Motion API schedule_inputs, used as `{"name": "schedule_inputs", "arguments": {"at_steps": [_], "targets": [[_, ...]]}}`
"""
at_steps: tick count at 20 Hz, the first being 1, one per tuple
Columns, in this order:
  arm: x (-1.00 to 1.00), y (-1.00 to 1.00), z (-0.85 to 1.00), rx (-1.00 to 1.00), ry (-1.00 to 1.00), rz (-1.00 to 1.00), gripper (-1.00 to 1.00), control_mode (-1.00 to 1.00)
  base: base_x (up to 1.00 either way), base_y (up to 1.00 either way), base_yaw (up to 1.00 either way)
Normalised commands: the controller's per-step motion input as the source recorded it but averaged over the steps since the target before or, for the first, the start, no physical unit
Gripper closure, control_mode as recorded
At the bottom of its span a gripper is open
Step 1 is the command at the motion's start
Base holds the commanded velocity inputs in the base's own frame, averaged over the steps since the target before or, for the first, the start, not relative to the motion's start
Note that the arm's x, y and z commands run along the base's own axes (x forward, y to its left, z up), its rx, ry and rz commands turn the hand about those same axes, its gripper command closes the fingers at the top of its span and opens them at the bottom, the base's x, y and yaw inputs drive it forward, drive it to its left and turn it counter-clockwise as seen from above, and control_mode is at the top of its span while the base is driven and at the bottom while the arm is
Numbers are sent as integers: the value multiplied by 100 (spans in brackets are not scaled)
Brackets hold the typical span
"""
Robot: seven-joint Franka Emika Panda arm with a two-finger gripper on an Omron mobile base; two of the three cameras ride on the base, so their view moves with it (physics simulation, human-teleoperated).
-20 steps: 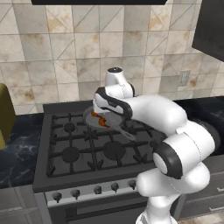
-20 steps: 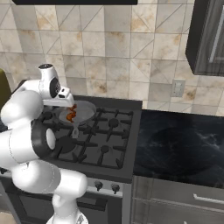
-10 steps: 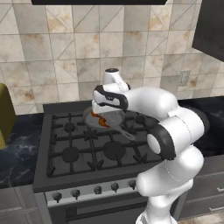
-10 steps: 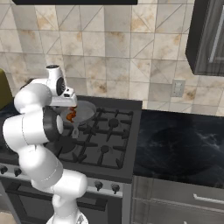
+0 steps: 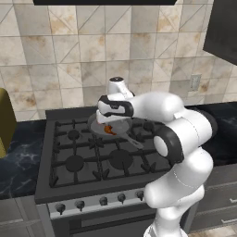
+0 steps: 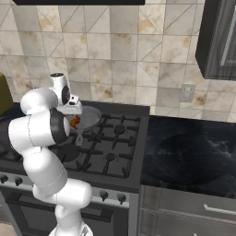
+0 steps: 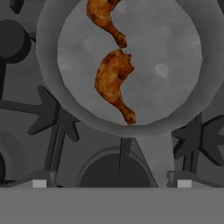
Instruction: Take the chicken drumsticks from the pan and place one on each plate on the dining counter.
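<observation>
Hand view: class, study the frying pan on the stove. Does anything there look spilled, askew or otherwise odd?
Nothing stands out. The round shallow grey metal frying pan sits on the black stove grate, and both orange-brown chicken drumsticks lie inside it, end to end, with nothing spilled over the rim.

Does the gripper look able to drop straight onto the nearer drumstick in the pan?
Probably yes: the open gripper hovers above the pan, and nothing covers the nearer drumstick.

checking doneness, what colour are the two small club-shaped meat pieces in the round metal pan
Orange-brown with darker patches, clearest in the hand view: the chicken drumsticks lie in the grey pan.
</observation>
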Motion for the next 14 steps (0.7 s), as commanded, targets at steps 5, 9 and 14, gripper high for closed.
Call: {"name": "schedule_inputs", "arguments": {"at_steps": [5,9,14], "targets": [[15,2,-22,0,-8,0,-100,-100,0,0,0],[30,3,-21,3,-2,0,-100,-100,0,0,0],[38,3,-19,5,0,0,-100,-100,0,0,0]]}}
